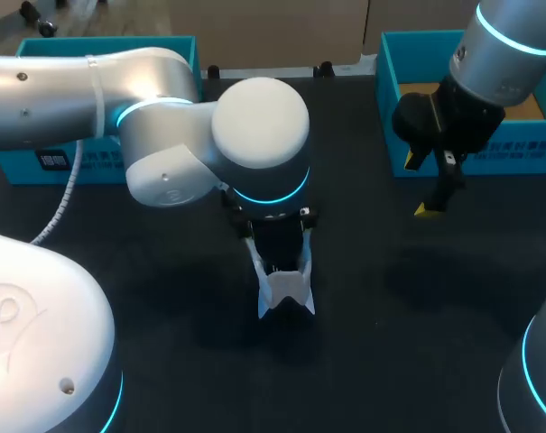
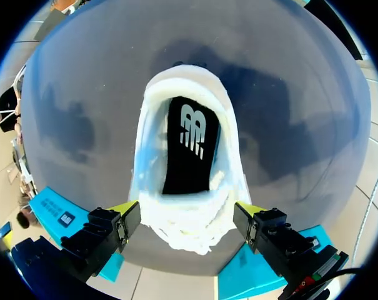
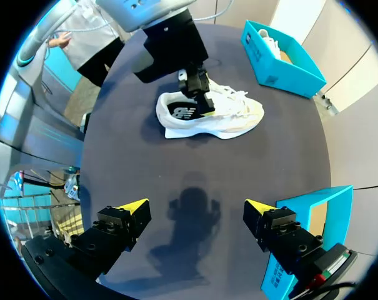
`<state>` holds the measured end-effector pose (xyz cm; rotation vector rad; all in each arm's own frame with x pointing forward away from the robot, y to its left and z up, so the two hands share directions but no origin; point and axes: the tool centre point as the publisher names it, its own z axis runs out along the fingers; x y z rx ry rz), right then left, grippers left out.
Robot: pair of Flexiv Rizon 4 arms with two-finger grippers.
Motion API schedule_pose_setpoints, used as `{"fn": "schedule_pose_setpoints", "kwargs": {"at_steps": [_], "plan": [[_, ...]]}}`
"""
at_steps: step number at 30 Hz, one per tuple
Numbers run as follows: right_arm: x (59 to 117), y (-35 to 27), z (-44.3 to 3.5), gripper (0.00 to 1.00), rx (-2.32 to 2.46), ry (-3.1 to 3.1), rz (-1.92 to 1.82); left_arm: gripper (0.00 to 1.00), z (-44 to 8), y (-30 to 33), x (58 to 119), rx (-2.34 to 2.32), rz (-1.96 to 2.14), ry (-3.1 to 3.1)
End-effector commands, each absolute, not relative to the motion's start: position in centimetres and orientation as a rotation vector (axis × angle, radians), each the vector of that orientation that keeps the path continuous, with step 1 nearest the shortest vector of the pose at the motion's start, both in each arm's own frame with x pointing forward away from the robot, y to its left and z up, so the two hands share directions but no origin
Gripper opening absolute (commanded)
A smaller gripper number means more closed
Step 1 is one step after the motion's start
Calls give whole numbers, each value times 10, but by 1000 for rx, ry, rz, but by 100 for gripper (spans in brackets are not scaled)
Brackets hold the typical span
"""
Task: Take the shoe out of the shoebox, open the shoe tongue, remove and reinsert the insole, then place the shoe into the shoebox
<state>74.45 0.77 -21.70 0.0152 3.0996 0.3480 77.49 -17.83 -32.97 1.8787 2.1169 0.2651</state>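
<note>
Shoe position: the shoe (image 1: 286,296) is found outside any box, upright on its sole near the middle of the table (image 1: 390,361).
Shoe axis: the long axis is judged to run near to far, heel toward the robot, toe hidden beneath the left arm.
Left gripper (image 2: 186,209): held over the laced midfoot, spread wide to either side; no grip is confirmed.
Right gripper (image 3: 195,206): spread wide, nothing held, well apart, near the shoebox (image 1: 392,135).
Deciding relation: the insole (image 2: 189,147) lies just ahead of the left gripper, the nearer tool, along that axis.
</note>
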Motion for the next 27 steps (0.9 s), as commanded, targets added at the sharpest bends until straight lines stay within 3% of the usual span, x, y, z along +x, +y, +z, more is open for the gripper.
{"fn": "schedule_pose_setpoints", "kwargs": {"at_steps": [1, 16, 18, 20, 22, 24, 27], "plan": [[745, 8, -218, 100, 16, 3101, 346, 100, -324, -170, 773, 1886, 247, 2101], [745, 8, -218, 100, 16, 3101, 346, 99, -302, -173, 791, 1877, 266, 2087], [745, 8, -218, 100, 16, 3101, 346, 72, -300, -173, 794, 1879, 260, 2089], [745, 8, -218, 100, 16, 3101, 346, 52, -298, -172, 796, 1877, 253, 2091], [745, 8, -218, 100, 16, 3101, 346, 45, -298, -172, 796, 1878, 254, 2092], [745, 8, -218, 100, 16, 3101, 346, 33, -299, -172, 797, 1880, 254, 2092], [745, 8, -218, 100, 16, 3101, 346, 33, -301, -173, 797, 1883, 250, 2094]]}}
